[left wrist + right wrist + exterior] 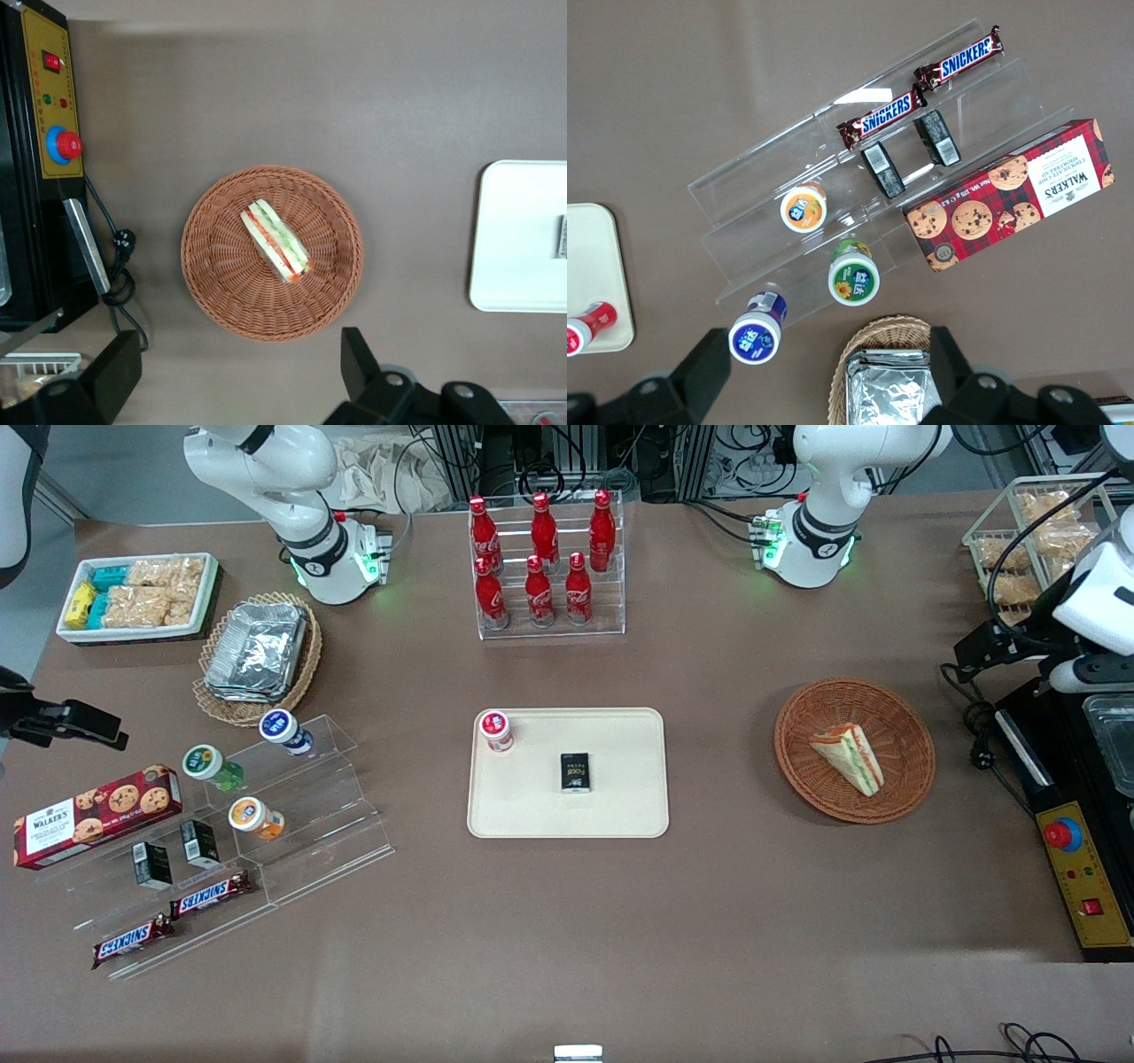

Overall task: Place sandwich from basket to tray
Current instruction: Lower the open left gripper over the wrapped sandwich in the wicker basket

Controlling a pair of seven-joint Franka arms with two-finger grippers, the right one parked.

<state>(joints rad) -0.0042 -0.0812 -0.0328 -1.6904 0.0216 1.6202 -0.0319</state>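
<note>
My end effector [239, 376] hovers with fingers spread above the round orange-brown wicker basket [217, 292], where the triangular white-bread sandwich [275, 241] lies, long axis diagonal, filling edge upward.

Left arm's hand [239, 376] hangs high, fingers spread wide, holding nothing
</note>
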